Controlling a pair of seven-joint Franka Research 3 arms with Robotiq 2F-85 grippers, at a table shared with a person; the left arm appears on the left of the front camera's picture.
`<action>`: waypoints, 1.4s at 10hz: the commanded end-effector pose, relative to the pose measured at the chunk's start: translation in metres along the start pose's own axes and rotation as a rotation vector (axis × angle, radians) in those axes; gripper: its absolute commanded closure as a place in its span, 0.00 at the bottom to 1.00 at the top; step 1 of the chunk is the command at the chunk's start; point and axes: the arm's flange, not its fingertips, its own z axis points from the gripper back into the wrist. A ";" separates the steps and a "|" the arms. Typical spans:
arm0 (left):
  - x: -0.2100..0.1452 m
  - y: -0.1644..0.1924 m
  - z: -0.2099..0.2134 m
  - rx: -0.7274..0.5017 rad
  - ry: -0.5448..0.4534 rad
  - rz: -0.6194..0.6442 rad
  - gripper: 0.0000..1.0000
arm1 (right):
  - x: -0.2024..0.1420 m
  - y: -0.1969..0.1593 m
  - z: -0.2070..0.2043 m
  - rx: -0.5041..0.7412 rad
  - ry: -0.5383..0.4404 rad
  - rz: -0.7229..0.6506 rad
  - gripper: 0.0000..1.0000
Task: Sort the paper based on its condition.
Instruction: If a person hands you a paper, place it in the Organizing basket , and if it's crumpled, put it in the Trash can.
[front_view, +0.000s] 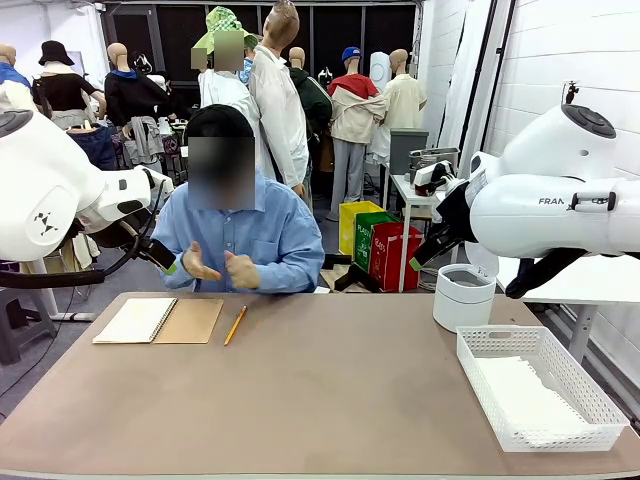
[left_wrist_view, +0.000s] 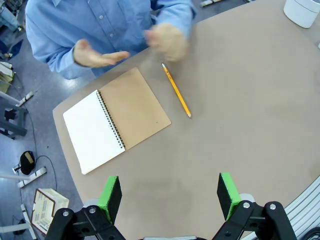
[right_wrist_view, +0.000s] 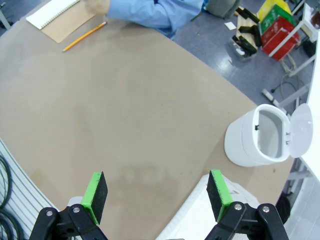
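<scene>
Leftward, notebook (front_view: 160, 320), pencil (front_view: 235, 325) (paper (front_view: 520, 392) basketed)

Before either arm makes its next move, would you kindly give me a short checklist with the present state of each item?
1. Left gripper fingers open, empty: ok.
2. Right gripper fingers open, empty: ok.
3. Loose sheet laid out on the table: not ok; the paper lies in the basket.
4. Bin lid open: ok.
5. Person's hands off the tabletop: ok, raised at the far edge.
6. Condition of the paper: cannot tell.
</scene>
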 end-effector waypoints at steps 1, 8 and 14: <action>0.000 0.001 -0.001 -0.001 0.002 0.001 0.00 | 0.000 -0.002 0.001 0.001 -0.002 -0.004 0.00; 0.000 0.001 -0.001 -0.001 0.002 0.001 0.00 | 0.000 -0.002 0.001 0.001 -0.002 -0.004 0.00; 0.000 0.001 -0.001 -0.001 0.002 0.001 0.00 | 0.025 0.031 -0.038 0.051 0.056 0.052 0.00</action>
